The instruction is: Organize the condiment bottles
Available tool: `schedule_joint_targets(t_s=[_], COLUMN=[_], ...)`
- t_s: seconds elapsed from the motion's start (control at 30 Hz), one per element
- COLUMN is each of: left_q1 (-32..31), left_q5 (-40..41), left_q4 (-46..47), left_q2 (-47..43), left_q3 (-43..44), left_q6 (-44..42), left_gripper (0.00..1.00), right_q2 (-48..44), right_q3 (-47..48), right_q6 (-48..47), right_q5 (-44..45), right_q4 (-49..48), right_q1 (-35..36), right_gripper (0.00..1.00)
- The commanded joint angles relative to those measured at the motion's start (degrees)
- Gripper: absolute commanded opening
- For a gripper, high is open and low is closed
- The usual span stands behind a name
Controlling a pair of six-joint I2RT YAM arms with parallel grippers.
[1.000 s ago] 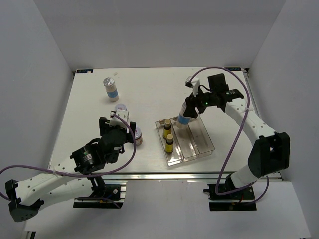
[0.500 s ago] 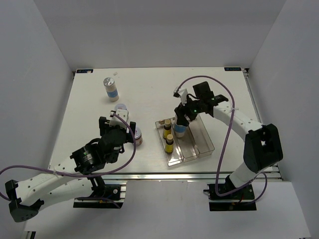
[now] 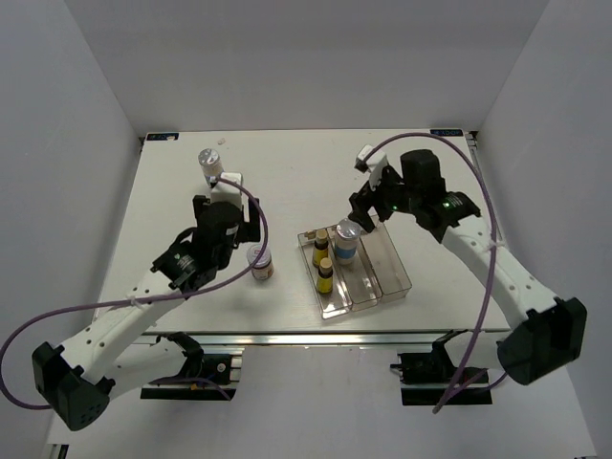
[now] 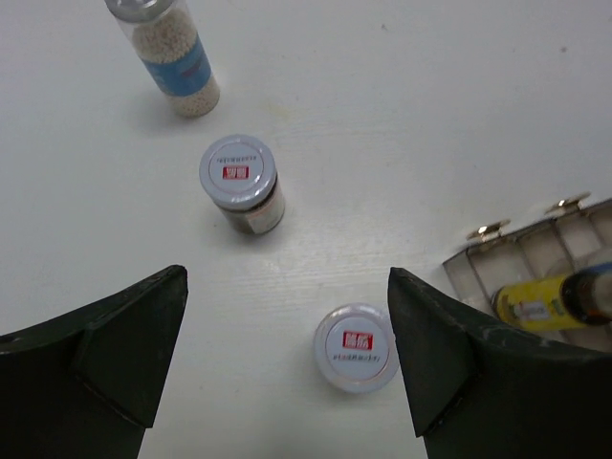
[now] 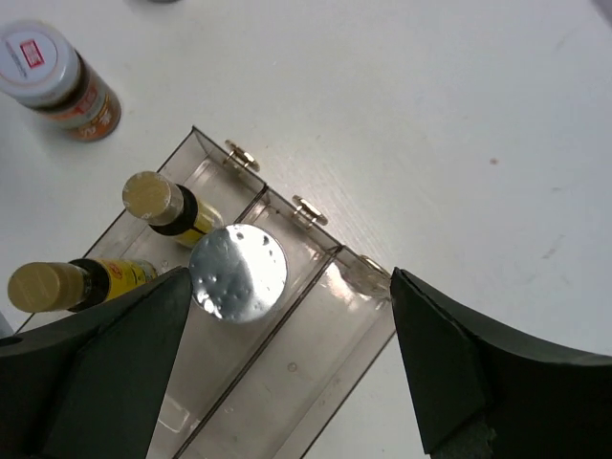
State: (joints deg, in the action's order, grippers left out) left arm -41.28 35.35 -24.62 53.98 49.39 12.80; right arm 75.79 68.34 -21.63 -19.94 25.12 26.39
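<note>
A white blue-labelled bottle (image 3: 346,240) with a silver cap (image 5: 237,272) stands in the middle slot of the clear tray (image 3: 387,277). Two yellow bottles (image 3: 320,243) (image 3: 325,275) stand in its left slot; the right wrist view shows them as yellow bottles (image 5: 167,206) (image 5: 76,282). My right gripper (image 5: 289,279) (image 3: 363,218) hovers open just above that white bottle and touches nothing. My left gripper (image 4: 285,277) (image 3: 229,222) hangs open above two brown silver-lidded jars (image 4: 239,177) (image 4: 357,344). The nearer jar (image 3: 259,260) shows from above. Another white bottle (image 4: 172,57) (image 3: 208,162) stands farther back.
The tray's right slot (image 5: 325,373) holds nothing. The tray's hinged end (image 4: 521,229) lies right of the left gripper. The nearer jar (image 5: 57,81) stands just left of the tray. White walls close in the table on three sides.
My right gripper has opened, let go of the white bottle in the tray's middle slot and drawn back. My left arm has swung away from me, over the jars.
</note>
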Motion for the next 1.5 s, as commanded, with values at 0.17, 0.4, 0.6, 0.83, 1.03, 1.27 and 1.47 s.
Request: schedule_joint_targets(t_s=[0.17, 0.4, 0.6, 0.83, 1.03, 1.27, 1.47], left_q1=[10.85, 26.24, 27.3, 28.71, 30.64, 31.87, 32.14], left_q5=[-7.74, -16.55, -12.86, -9.87, -6.62, -3.54, -3.89], left_q4=[-2.62, -5.26, -7.45, -11.5, -13.7, -11.33, -9.22], left_q2=[13.16, 27.83, 41.0, 55.77, 63.08, 66.08, 66.96], left_q3=[15.2, 22.67, 31.72, 45.43, 54.49, 58.54, 59.16], left_q6=[7.41, 10.58, 11.55, 11.81, 11.2, 8.91, 8.47], left_gripper=[0.93, 0.98, 0.98, 0.98, 0.98, 0.98, 0.93], right_q2=[-13.9, -20.93, -22.09, -23.05, -24.55, -24.73, -24.2], right_q3=[-4.69, -8.3, -12.61, -13.93, -14.28, -14.55, -14.63], right_q6=[13.76, 17.94, 17.23, 17.32, 16.88, 16.88, 16.53], right_q5=[7.12, -5.1, -7.21, -9.76, -9.85, -10.38, -9.68], right_q4=[-8.95, -10.18, -11.68, -11.94, -12.12, -12.29, -12.2], right_q1=[-1.52, -4.24, -4.6, -4.6, -4.6, -4.59, -4.6], right_gripper=[0.89, 0.42, 0.0, 0.0, 0.0, 0.0, 0.0])
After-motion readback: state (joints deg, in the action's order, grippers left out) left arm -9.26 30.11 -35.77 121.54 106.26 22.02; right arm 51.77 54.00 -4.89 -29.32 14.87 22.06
